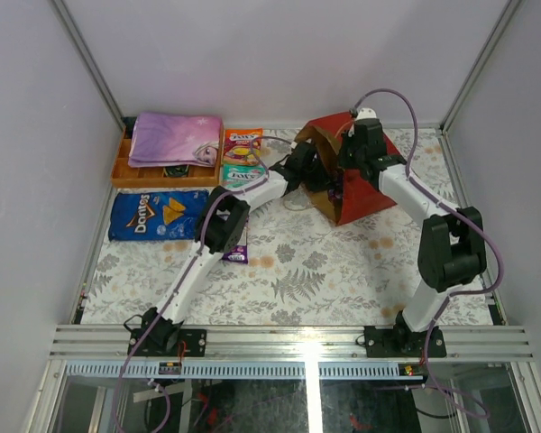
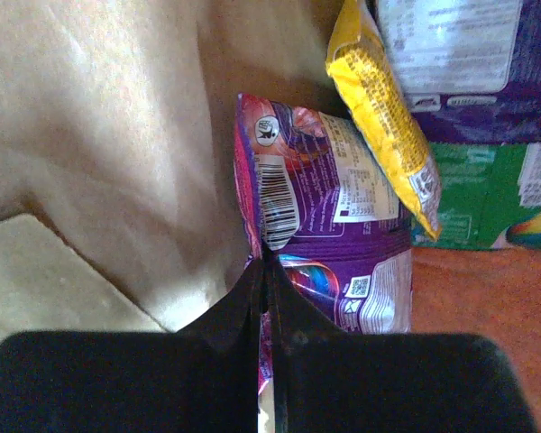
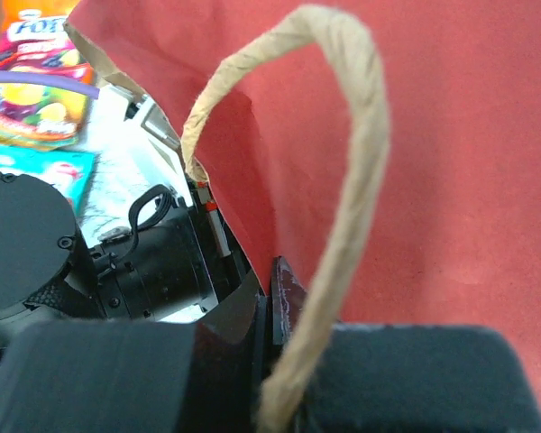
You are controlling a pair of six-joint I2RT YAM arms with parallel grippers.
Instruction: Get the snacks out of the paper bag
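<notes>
Top cam: big red paper bag (image 1: 365,194) w/ brown kraft inside lies on its side on the fern-print counter (image 1: 343,271). Left pincer (image 1: 316,174) is shoved into its mouth, tips hidden from here. Right pincer (image 1: 353,158) sits at the bag's upper rim. Snacks outside the bag, all well away from both pincers: flat orange packet (image 1: 242,142) and teal-green packet (image 1: 242,171) just beside the orange tray (image 1: 126,171), which carries a folded purple-pink cloth (image 1: 176,137). A blue Doritos bag (image 1: 158,215) lies next to the tray, and a small dark purple packet (image 1: 237,253) is half under the left forearm.

Left wrist cam: pincer (image 2: 263,271) is pressed together, pinching the seam edge of a glossy purple packet (image 2: 329,225) that lies on the kraft paper. Just past the tips a yellow packet (image 2: 383,117) leans tilted over that packet's far corner. Behind it are a green packet (image 2: 487,194) and a purple white-label packet (image 2: 469,72).

Right wrist cam: pincer (image 3: 270,311) is squeezed together on the bag's red rim, afaict. The twisted string handle (image 3: 361,180) loops up right in front of it. On the open side of the pincer is the left arm's black body (image 3: 36,244), w/ the orange and teal-green packets beyond.
</notes>
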